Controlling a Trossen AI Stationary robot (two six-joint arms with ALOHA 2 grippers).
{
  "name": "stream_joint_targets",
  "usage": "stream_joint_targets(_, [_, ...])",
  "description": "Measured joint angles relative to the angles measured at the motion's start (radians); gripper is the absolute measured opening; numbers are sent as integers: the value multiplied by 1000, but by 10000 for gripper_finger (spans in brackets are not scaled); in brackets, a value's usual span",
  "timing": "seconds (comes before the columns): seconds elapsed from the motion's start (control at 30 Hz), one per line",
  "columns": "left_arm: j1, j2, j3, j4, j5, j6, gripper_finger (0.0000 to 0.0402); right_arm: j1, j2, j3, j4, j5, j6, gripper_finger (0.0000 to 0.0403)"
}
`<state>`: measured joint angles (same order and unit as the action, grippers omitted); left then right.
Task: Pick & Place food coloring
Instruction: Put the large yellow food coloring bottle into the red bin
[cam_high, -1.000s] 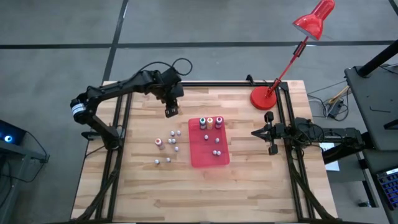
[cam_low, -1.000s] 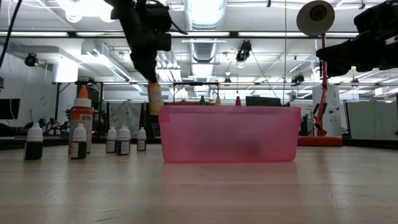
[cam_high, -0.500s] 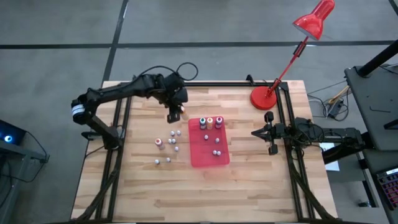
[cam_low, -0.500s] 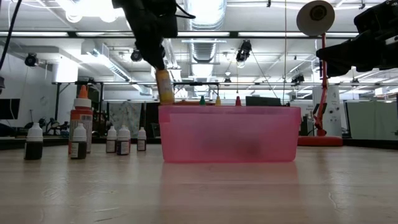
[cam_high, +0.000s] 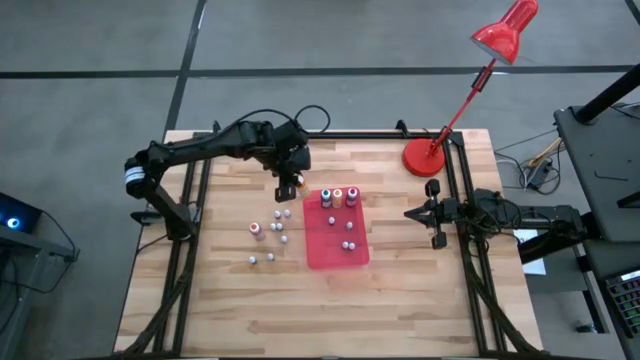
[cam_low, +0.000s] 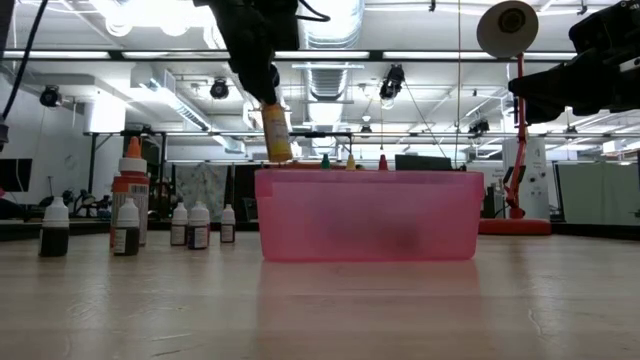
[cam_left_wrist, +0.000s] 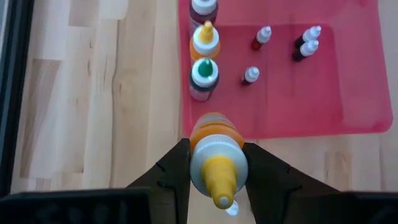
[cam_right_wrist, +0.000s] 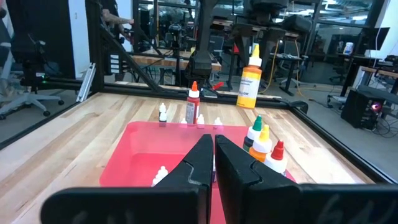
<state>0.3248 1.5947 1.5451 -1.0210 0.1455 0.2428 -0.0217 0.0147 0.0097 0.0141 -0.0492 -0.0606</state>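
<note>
My left gripper (cam_high: 287, 184) is shut on an orange food coloring bottle with a yellow cap (cam_left_wrist: 216, 157). It holds the bottle in the air by the far left corner of the red tray (cam_high: 326, 252); the bottle also shows in the low view (cam_low: 277, 135). Three larger bottles (cam_high: 338, 197) stand at the tray's far end, and several tiny ones (cam_high: 348, 233) stand nearer. More tiny bottles (cam_high: 277, 228) and an orange-red one (cam_high: 257, 230) stand on the table left of the tray. My right gripper (cam_high: 408, 213) waits shut at the table's right edge. My left gripper pinches the bottle's upper part, just below the cap (cam_left_wrist: 198, 149), between its two fingers, one on each side. The fingers come from above, pointing down. The bottle hangs below them, cap up and slightly tilted (cam_low: 277, 140), lifted clear of table and tray.
A red desk lamp stands with its round base (cam_high: 425, 157) at the far right corner, its arm slanting up over the table's edge. Black frame rails (cam_high: 190, 230) run along the table's left and right sides. Bare wood lies near the front edge (cam_high: 330, 310).
My left gripper has carried the bottle toward the table's right edge, from well left of the tray to its far left corner. It stays shut on the bottle, which now hangs higher against the tray's rim in the low view.
</note>
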Motion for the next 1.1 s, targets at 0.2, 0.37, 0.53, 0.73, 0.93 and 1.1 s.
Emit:
stream_joint_targets(0.2, [-9, 48, 67, -27, 0, 24, 99, 0, 0, 0, 0, 0, -2, 9])
stream_joint_targets(0.37, [-23, 92, 114, -54, -1, 27, 99, 0, 0, 0, 0, 0, -3, 9])
stream_joint_targets(0.53, [-32, 135, 144, -76, -1, 43, 99, 0, 0, 0, 0, 0, -2, 9])
stream_joint_targets(0.73, [-38, 167, 147, -79, -3, 44, 99, 0, 0, 0, 0, 0, 0, 9])
stream_joint_targets(0.93, [-47, 207, 146, -79, -7, 46, 99, 0, 0, 0, 0, 0, -1, 9])
stream_joint_targets(1.1, [-50, 232, 144, -79, -20, 68, 99, 0, 0, 0, 0, 0, -2, 9])
